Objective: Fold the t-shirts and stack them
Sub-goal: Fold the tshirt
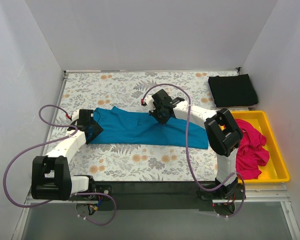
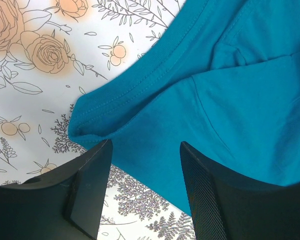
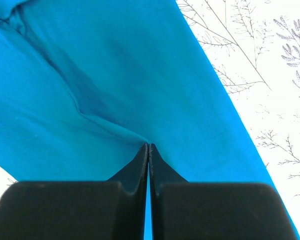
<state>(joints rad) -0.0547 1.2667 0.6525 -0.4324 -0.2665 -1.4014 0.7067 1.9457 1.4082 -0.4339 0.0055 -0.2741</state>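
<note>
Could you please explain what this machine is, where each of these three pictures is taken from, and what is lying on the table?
These are two white robot arms bolted at the near edge of a table with a floral cover. The wide picture comes from a fixed camera above and behind them; the other two come from small cameras on each wrist, looking past the black fingers.

A teal t-shirt lies spread across the middle. A black t-shirt sits folded in the far right corner, and a pink t-shirt is crumpled in a yellow tray on the right.

The left gripper is open, its fingers either side of the teal shirt's edge, not closed on it. The right gripper is shut, its tips at a crease in the teal fabric; it seems to pinch it, though that is hard to confirm.
</note>
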